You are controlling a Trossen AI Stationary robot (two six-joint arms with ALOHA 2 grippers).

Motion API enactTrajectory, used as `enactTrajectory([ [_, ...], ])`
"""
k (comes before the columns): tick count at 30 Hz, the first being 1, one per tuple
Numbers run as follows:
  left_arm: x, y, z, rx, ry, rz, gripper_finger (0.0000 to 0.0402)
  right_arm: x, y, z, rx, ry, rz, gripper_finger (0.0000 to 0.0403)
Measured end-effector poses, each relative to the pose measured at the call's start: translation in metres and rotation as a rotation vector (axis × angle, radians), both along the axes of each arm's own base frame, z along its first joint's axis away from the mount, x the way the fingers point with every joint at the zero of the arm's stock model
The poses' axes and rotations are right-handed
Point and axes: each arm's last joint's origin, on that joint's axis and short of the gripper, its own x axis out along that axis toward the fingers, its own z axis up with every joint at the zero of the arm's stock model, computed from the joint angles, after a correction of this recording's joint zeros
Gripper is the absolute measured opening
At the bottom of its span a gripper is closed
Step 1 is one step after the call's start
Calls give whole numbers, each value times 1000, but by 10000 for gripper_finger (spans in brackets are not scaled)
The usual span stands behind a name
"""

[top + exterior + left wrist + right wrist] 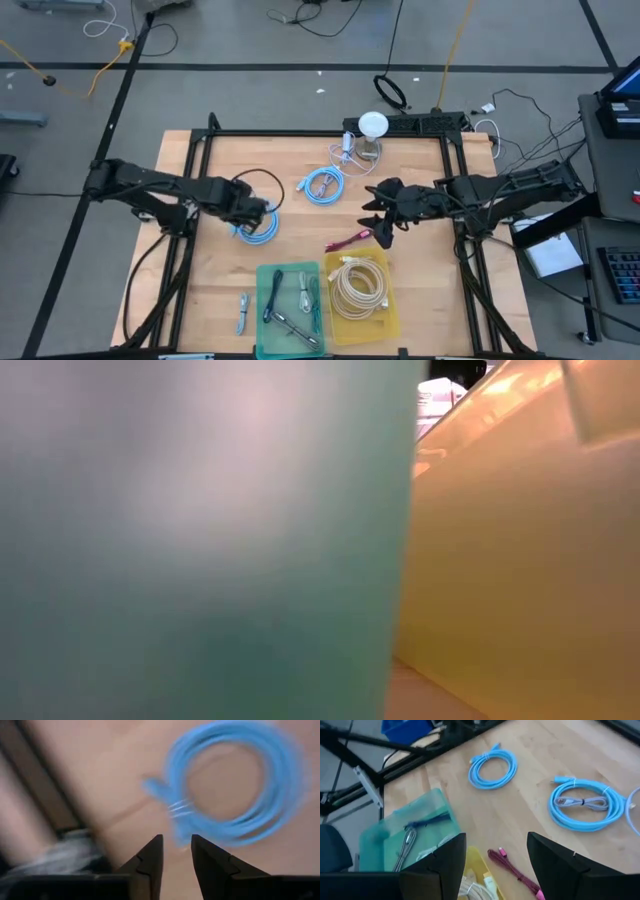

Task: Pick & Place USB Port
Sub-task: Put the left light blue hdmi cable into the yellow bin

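Approach is the step in hand: the left end effector (262, 212) hangs low over a blue cable coil (258, 230), and nothing has been lifted yet. In the left wrist view its two dark fingers (150, 862) stand a narrow gap apart with only bare bench showing between them, so it holds nothing. The coil lies just ahead of the fingertips, its near edge and tied section close to them but apart from them.

Which item is the task's USB piece cannot be read for certain. Judging by where this arm has gone, it is that blue coil, directly below and slightly forward of the left end effector.

The right end effector (372, 215) waits above the bench with its fingers half open and empty. A pink braided cable (512, 870) lies beneath it, and a second blue coil (582, 802) lies farther ahead of it. The teal bin (260, 300) and the yellow bin (392, 300) sit beyond the pink cable from that arm, toward the bench's front edge.

The next move probably calls for the left end effector to open wider, shift forward until the coil's bundled strands sit between the fingers, then descend and close. A narrow gap may ride over the strands, and a grip on one loop could let the coil unwind.
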Motion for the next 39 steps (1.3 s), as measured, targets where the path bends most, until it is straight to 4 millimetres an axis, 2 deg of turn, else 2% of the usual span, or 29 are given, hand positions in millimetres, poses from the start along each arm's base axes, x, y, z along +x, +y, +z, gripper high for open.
enactTrajectory([
  [5, -12, 23, -35, -86, -61, 128, 104, 1, 2, 3, 4, -42, -53, 203],
  [9, -18, 33, -48, -119, -27, 145, 119, 6, 2, 3, 19, -70, -89, 203],
  [15, -19, 46, -51, -131, -37, 189, 200, 10, 4, -1, 41, -69, -126, 203],
  [19, -10, 51, -54, -170, -155, 209, 253, 16, 6, -1, 41, -98, -121, 203],
  [23, -4, 53, -57, -163, -232, 196, 282, 25, 6, -4, 42, -116, -123, 203],
  [27, -3, 56, -61, -51, -182, 118, 283, 29, 7, -6, 53, -114, -101, 203],
  [34, 10, 65, -81, -134, -136, 3, 265, 30, 7, -9, 51, -102, -100, 203],
  [39, 19, 67, -105, -155, -49, -36, 250, 30, 7, -8, 52, -104, -99, 203],
])
